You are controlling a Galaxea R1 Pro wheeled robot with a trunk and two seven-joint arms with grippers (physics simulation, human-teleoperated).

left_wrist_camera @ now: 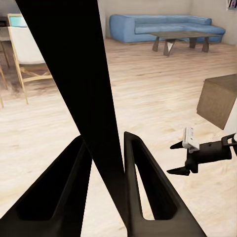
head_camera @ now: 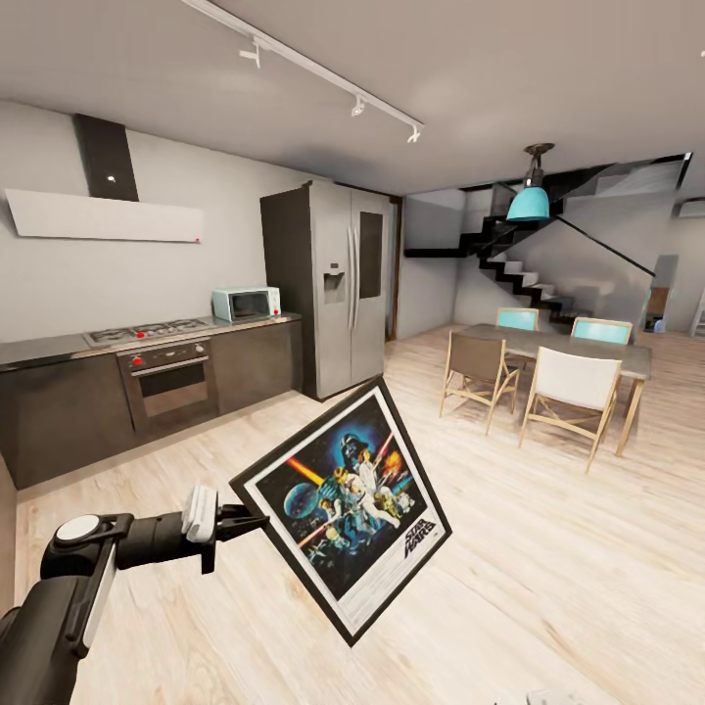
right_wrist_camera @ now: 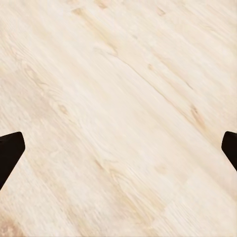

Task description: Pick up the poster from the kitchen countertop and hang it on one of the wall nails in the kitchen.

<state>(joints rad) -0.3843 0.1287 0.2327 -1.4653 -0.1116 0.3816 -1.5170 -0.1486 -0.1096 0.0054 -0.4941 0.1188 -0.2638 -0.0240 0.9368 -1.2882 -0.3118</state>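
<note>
Carrying step: left hand [head_camera: 253, 524] pinched shut on poster [head_camera: 343, 509] edge — held tilted above floor [head_camera: 548, 587]. Right hand [right_wrist_camera: 118, 148] spread wide, empty. Next — finding a wall nail.

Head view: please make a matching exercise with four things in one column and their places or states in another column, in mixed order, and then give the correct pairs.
Things:
1. poster
2. microwave
3. pendant lamp
4. oven

Places or states:
A. hangs above the dining table
B. built in under the hob
C. tilted, its corner pinched in the left hand
D. on the kitchen countertop, beside the fridge

Pairs: 1-C, 2-D, 3-A, 4-B
</note>
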